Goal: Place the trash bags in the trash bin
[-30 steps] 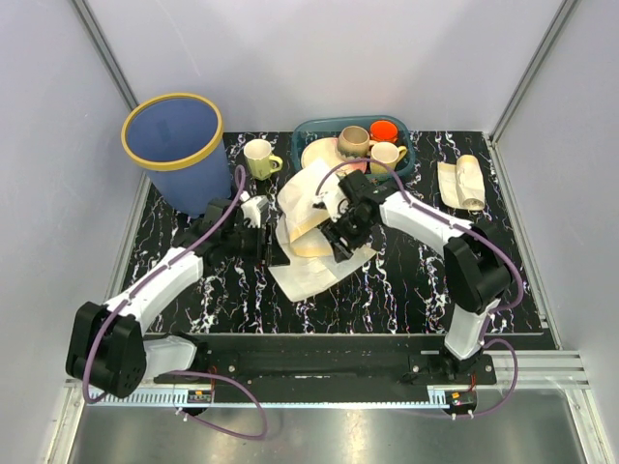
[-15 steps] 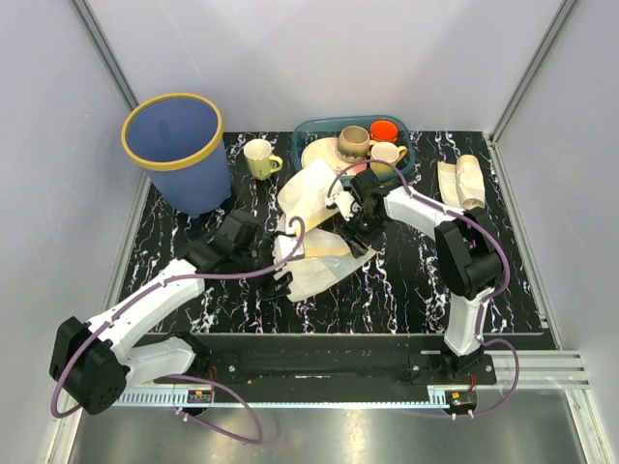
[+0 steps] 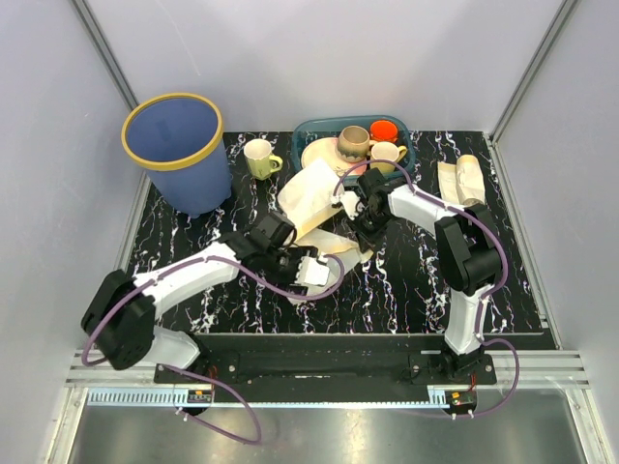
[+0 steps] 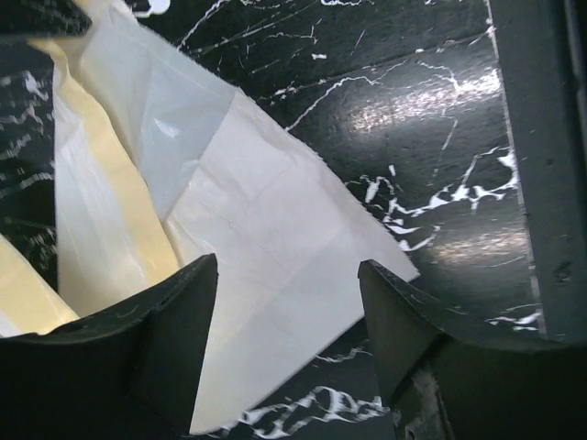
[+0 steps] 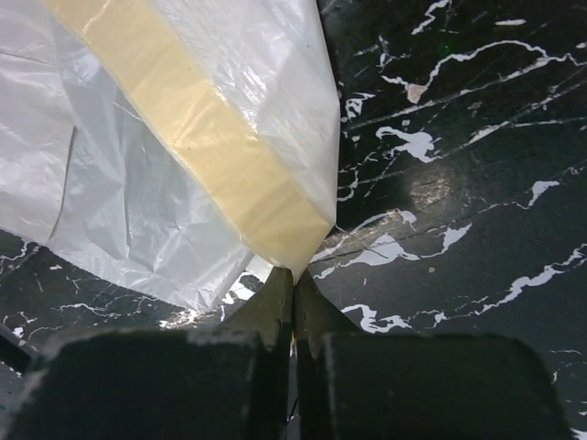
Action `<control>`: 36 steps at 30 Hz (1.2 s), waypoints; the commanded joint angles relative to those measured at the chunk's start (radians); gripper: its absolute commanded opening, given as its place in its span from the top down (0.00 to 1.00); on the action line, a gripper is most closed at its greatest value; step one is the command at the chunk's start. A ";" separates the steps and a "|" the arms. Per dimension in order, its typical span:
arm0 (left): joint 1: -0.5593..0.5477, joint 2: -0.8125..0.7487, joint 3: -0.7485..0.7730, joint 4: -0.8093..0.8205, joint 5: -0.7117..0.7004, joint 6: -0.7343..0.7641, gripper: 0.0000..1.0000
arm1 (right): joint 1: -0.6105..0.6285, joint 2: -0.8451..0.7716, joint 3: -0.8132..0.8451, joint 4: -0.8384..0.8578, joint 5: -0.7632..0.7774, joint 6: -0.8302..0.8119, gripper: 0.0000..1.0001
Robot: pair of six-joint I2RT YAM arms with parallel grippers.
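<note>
The large trash bag, cream-white film with a yellow band, lies crumpled mid-table. My right gripper is at its right side; the right wrist view shows it shut on a corner of the bag. My left gripper is at the bag's near corner, and in the left wrist view it stands open, its fingers either side of a flat sheet of the bag. A small pale bundle of trash bags lies at the right. The blue trash bin with a yellow rim stands at the back left.
A teal basket holding mugs and a cream plate stands behind the bag. A yellow-green mug sits between it and the bin. Grey walls close in the black marbled table on three sides.
My left gripper moved a little right and nearer, from the bag's left edge to its near corner. My right gripper closed on the bag's corner, and the bag's near part got pulled in.
</note>
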 commanded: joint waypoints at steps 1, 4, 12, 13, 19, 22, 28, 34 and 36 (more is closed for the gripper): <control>-0.004 0.105 0.095 -0.011 0.107 0.338 0.34 | 0.001 -0.029 0.006 -0.031 -0.085 0.016 1.00; -0.008 0.198 0.182 -0.106 0.144 0.478 0.33 | -0.001 -0.054 0.007 -0.056 -0.133 0.051 1.00; -0.046 0.450 0.495 -0.508 0.156 0.768 0.27 | -0.001 -0.075 0.030 -0.103 -0.208 0.101 1.00; -0.049 0.485 0.514 -0.540 0.150 0.785 0.27 | -0.002 -0.080 0.027 -0.103 -0.215 0.102 1.00; -0.077 0.547 0.533 -0.559 0.077 0.787 0.36 | -0.001 -0.072 0.013 -0.092 -0.219 0.102 1.00; -0.087 0.545 0.493 -0.442 0.061 0.729 0.36 | -0.002 -0.077 -0.001 -0.086 -0.218 0.097 1.00; -0.103 0.561 0.479 -0.375 0.046 0.717 0.27 | -0.004 -0.074 -0.013 -0.082 -0.219 0.088 1.00; -0.104 0.602 0.497 -0.455 0.040 0.779 0.37 | -0.013 -0.078 -0.017 -0.079 -0.212 0.085 1.00; -0.104 0.608 0.493 -0.458 0.037 0.782 0.39 | -0.017 -0.078 -0.024 -0.074 -0.201 0.083 1.00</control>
